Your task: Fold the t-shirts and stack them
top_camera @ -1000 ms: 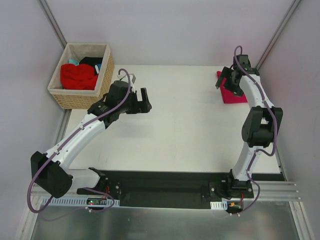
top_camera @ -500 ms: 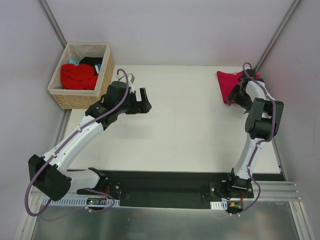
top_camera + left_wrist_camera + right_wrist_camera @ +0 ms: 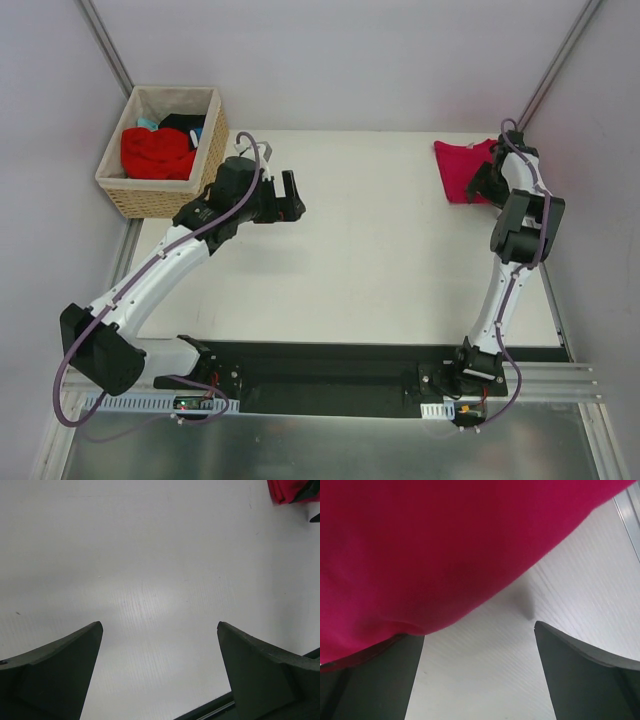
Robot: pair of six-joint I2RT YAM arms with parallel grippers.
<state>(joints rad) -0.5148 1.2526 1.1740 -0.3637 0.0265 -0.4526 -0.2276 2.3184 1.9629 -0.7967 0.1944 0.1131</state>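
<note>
The magenta-pink t-shirt (image 3: 460, 170) lies folded on the white table (image 3: 380, 250) at the far right. My right gripper (image 3: 482, 186) is open at the shirt's right edge, low over the table. In the right wrist view the pink cloth (image 3: 435, 545) fills the top and overlaps the tip of the left finger (image 3: 375, 675); nothing is between the jaws (image 3: 477, 630). The red t-shirt (image 3: 155, 152) lies bunched in the wicker basket (image 3: 165, 195) at the far left. My left gripper (image 3: 290, 197) is open and empty over bare table (image 3: 160, 625). A corner of the pink shirt (image 3: 287, 491) shows far off.
The basket stands at the table's far left corner and also holds a black item (image 3: 185, 124) and something light blue. Grey walls close in behind and on the right, near the right arm. A black rail (image 3: 330, 365) runs along the near edge.
My right arm has swung right and down, from over the pink shirt to its right edge near the wall. The left arm has barely shifted.
</note>
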